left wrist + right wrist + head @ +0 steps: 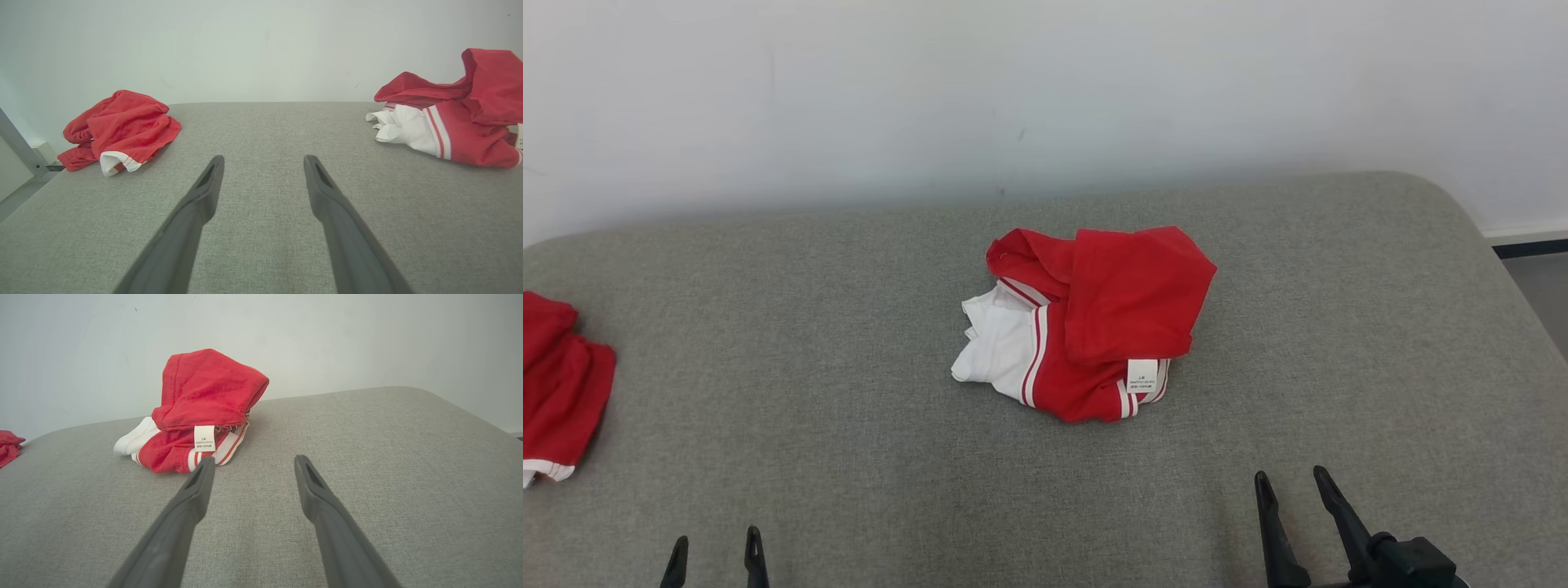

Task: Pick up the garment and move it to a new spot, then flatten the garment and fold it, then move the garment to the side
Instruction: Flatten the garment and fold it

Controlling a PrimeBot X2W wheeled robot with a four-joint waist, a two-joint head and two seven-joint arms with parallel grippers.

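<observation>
Plainly left gripper (pixel 717 536), right gripper (pixel 1290 474) gape — both empty.

Reads as a bare test room or lab bay: plain white wall (pixel 1045 82) across the top of the frame, with a dark skirting strip (pixel 1531 247) and grey floor (pixel 1543 298) at the right edge. The work surface is a large padded top (pixel 768 343) in grey fabric with rounded corners, bed- or couch-like, set against that wall. A bare metal bar (pixel 18 149) stands at the left edge of the left wrist view, a crumpled garment (pixel 1094 327) lies mid-frame, and a second red garment (pixel 564 392) is at far left.
</observation>
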